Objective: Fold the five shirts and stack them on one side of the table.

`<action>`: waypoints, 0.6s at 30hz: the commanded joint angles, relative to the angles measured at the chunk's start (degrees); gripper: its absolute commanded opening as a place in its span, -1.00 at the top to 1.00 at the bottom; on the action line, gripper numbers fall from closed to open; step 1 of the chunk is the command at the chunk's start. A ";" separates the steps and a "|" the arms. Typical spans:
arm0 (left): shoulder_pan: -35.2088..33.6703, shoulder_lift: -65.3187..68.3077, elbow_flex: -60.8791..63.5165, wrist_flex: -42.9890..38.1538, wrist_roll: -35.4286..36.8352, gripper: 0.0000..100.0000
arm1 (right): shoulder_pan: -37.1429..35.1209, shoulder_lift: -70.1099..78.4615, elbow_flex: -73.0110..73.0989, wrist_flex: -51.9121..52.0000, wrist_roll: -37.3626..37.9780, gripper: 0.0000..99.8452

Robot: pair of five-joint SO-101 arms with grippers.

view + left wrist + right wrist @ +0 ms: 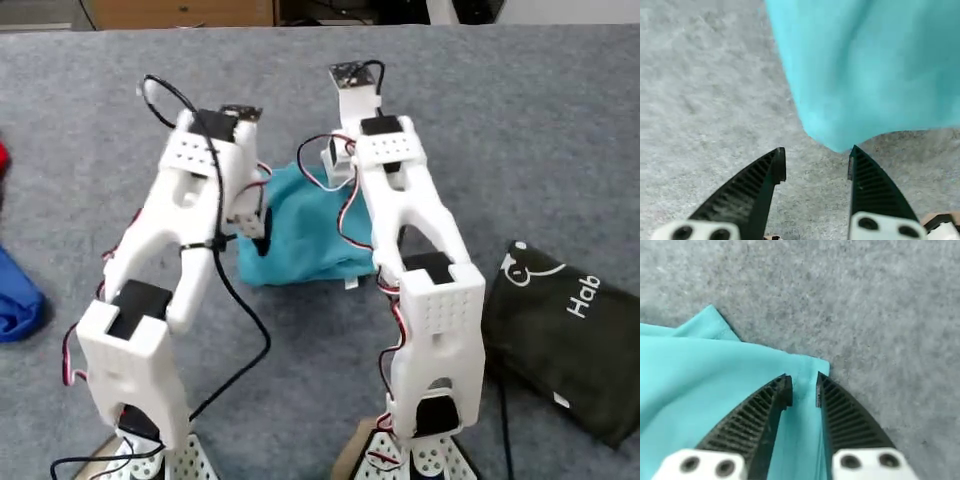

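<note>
A teal shirt (300, 235) lies bunched on the grey table (520, 130) between my two arms. In the left wrist view, my left gripper (816, 162) is open just above the table, and a rounded corner of the teal shirt (865, 75) sits right in front of its fingertips, not between them. My right gripper (803, 390) is down on the shirt's far edge near a corner; its jaws stand only narrowly apart, with the teal shirt (715, 385) lying beneath them.
A black shirt (560, 340) with white print lies fairly flat at the right. At the left edge a blue shirt (15, 295) is bundled, with a bit of red cloth (3, 158) above it. Bare grey table stretches across the far side.
</note>
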State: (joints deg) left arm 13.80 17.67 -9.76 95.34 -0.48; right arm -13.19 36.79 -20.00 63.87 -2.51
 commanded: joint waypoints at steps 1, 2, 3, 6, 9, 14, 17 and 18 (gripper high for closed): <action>2.99 -3.12 7.30 -4.75 0.09 0.59 | 2.42 -3.12 -5.41 3.87 0.53 0.81; 3.08 -3.12 9.23 -6.15 0.18 0.59 | 3.03 -3.82 -6.29 5.19 1.49 0.81; 2.81 -3.21 10.73 -7.47 0.35 0.59 | 3.74 -4.62 -7.34 6.86 2.64 0.81; 2.02 -3.21 13.80 -10.46 1.76 0.59 | 5.05 -7.16 -9.89 12.75 4.92 0.81; 1.32 -3.12 16.97 -15.47 1.85 0.58 | 4.88 -9.10 -10.24 17.14 6.95 0.81; 2.29 -3.12 18.81 -21.10 3.25 0.58 | 3.21 -7.16 -10.24 15.82 7.12 0.81; 2.90 -2.95 18.99 -21.01 3.60 0.58 | 1.01 -1.36 -10.86 13.80 6.95 0.81; 2.90 -3.12 19.34 -21.10 3.60 0.58 | 0.04 0.84 -11.56 13.54 6.95 0.81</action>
State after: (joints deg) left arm 16.09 17.58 9.14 75.12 2.24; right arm -10.29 34.51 -28.35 79.16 4.26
